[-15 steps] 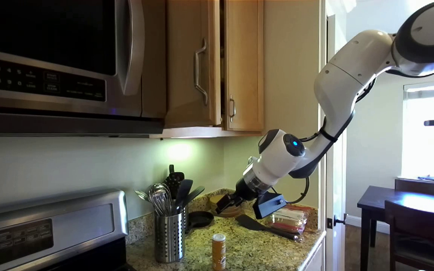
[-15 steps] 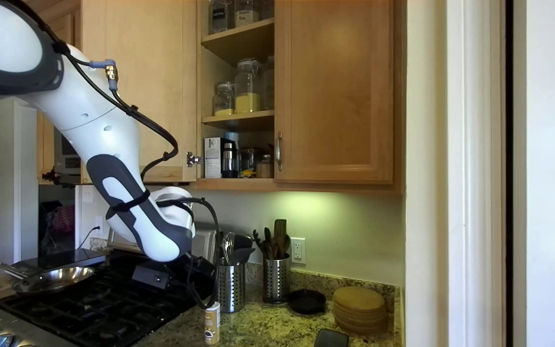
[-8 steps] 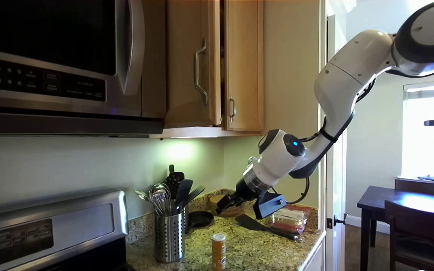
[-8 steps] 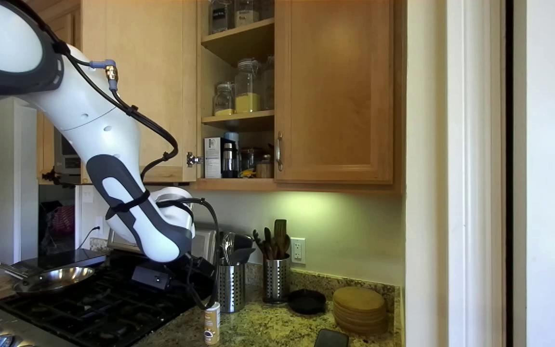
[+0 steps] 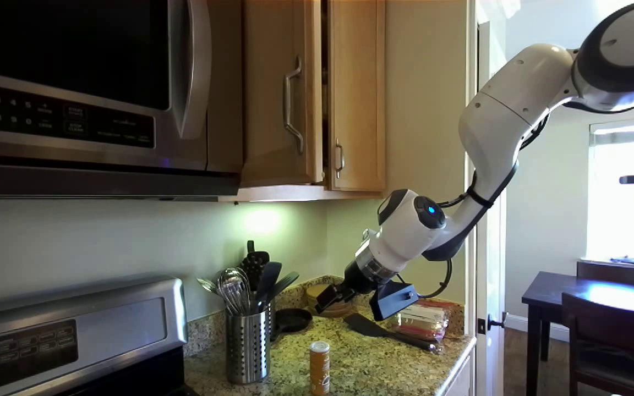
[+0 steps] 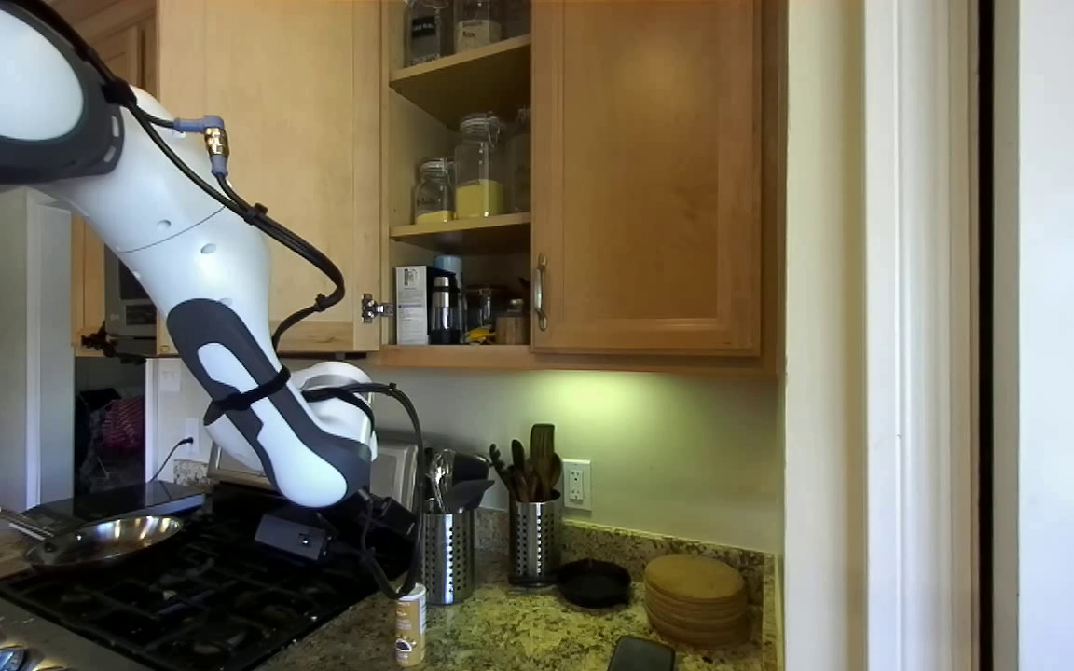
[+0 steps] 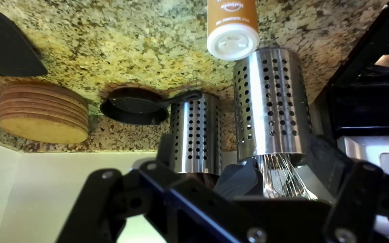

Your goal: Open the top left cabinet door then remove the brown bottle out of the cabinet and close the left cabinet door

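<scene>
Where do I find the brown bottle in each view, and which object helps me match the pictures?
In an exterior view: brown bottle at the bottom edge, about the middle.
In an exterior view: brown bottle near the bottom, left of centre.
Wrist view: brown bottle cut off by the top edge, slightly right of centre.
Landmark in all three: the steel holder with the whisk.

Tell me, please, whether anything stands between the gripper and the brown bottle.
Nothing visible does: in the wrist view, the brown bottle shows uncovered up to the frame's edge, with a steel utensil holder behind it, not between it and the open gripper.
</scene>
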Action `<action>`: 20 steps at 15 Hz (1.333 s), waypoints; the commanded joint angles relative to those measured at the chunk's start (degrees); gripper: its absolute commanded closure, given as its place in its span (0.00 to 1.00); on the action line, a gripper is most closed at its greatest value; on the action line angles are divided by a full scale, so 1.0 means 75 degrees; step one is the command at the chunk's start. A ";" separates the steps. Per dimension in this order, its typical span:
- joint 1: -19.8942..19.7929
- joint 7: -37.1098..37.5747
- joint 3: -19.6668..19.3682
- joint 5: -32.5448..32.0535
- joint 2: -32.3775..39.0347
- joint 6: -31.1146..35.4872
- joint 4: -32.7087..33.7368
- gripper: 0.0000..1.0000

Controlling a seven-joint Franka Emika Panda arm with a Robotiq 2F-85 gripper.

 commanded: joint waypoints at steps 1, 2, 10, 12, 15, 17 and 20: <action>-0.0015 -0.0582 -0.0162 0.0370 -0.0464 0.0346 -0.0279 0.00; -0.0017 -0.0948 -0.0240 0.0602 -0.0591 0.0421 -0.0365 0.00; -0.0089 -0.2617 -0.0771 0.2306 -0.1355 0.1579 -0.0616 0.00; -0.0085 -0.3047 -0.0883 0.2747 -0.1452 0.1868 -0.0749 0.00; -0.0066 -0.3570 -0.0953 0.3234 -0.1501 0.2013 -0.0955 0.00; -0.0044 -0.3919 -0.0938 0.3611 -0.1474 0.2000 -0.1116 0.00; -0.0024 -0.4386 -0.0878 0.4411 -0.1418 0.1880 -0.1332 0.00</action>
